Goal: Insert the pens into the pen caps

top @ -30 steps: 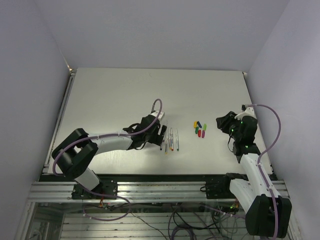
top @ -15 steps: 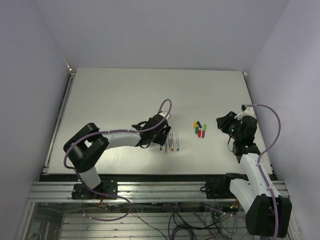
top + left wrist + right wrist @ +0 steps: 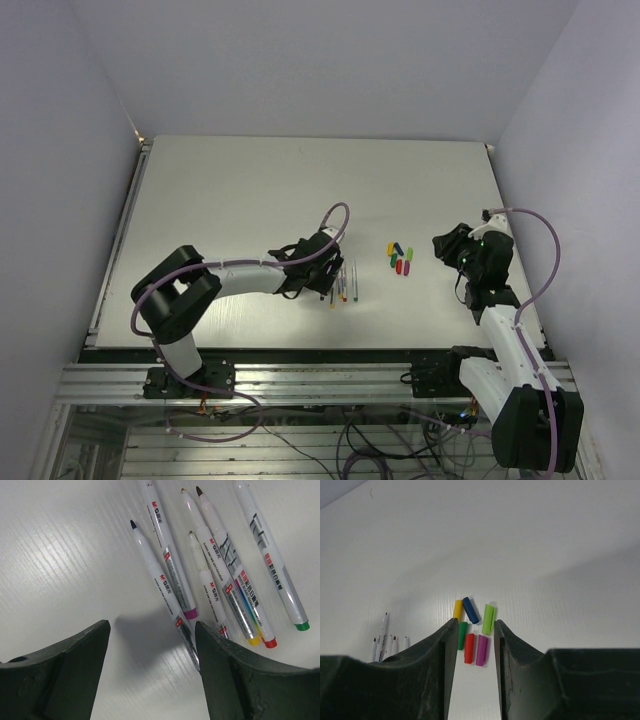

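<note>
Several white pens [image 3: 343, 282] lie side by side on the table; in the left wrist view they fan out ahead, with magenta [image 3: 190, 613], yellow [image 3: 254, 640], red [image 3: 270, 643] and green [image 3: 301, 626] ends. My left gripper [image 3: 325, 272] is open and empty just left of them [image 3: 152, 655], its right finger [image 3: 235, 675] over the end of the nearest, dark-tipped pen [image 3: 162, 580]. Several pen caps [image 3: 400, 259] lie in a cluster to the right. My right gripper [image 3: 443, 245] is open, and the caps [image 3: 472, 647] show beyond its fingertips [image 3: 474, 630].
The caps are yellow [image 3: 458, 609], blue [image 3: 470, 610], light green [image 3: 488, 618], dark green [image 3: 463, 634], red [image 3: 469, 648] and magenta [image 3: 481, 650]. Purple cables loop over both arms. White walls enclose the table [image 3: 230, 200] on three sides.
My left gripper has moved only slightly, at the row of pens, and its elbow has shifted right. The right arm, pens and caps have not moved.
</note>
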You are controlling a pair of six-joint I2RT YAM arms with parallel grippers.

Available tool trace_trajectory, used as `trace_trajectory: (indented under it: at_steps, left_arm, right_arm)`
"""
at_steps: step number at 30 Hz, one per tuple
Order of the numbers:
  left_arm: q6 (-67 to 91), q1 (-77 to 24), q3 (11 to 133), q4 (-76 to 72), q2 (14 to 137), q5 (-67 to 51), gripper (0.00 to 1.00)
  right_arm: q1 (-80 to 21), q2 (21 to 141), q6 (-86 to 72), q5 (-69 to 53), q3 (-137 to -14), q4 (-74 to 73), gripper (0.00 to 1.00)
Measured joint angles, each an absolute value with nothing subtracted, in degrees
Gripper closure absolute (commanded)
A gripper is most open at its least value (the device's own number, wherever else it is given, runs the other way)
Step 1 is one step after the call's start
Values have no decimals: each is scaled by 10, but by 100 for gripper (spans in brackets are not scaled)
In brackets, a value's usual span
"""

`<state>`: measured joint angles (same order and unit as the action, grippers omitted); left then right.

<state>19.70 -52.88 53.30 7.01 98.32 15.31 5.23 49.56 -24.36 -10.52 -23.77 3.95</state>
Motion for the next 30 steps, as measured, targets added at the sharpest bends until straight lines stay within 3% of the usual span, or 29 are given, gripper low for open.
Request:
trace_trajectory:
  at_steps: [11,30]
  left_arm:
    - [200,-538,548,89,1004,159,24]
    - [215,-538,573,119,1022,195,51]
  right_arm:
    - [52,503,-243,-105,-238,40,66]
    - [52,506,-244,-105,-238,39,66]
